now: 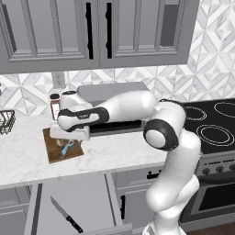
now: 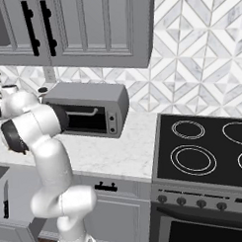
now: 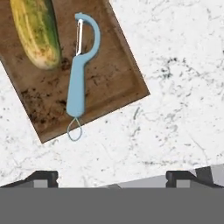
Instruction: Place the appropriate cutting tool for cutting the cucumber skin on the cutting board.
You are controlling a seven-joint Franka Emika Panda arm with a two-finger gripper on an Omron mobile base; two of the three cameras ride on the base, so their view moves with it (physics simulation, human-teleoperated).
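Observation:
The light-blue peeler (image 3: 81, 70) lies flat on the brown wooden cutting board (image 3: 113, 83), its small end loop hanging just past the board's edge. Beside it on the same board rests the yellow-green cucumber (image 3: 36, 30). My gripper (image 3: 113, 177) hovers above the counter just off the board, open, with nothing between its fingers (image 3: 46, 177). In the left base view the hand (image 1: 69, 137) sits directly over the board (image 1: 56, 156), with the peeler (image 1: 68, 147) showing beneath it. The black-handled knife (image 1: 66, 214) lies in the open drawer below the counter.
A grey toaster oven (image 1: 114, 92) stands behind the arm against the backsplash. A spice jar (image 1: 54, 105) and a wire basket (image 1: 5, 121) sit at the counter's left. The black stove top (image 2: 203, 150) is to the right. The open drawer (image 1: 78, 202) juts out below the counter.

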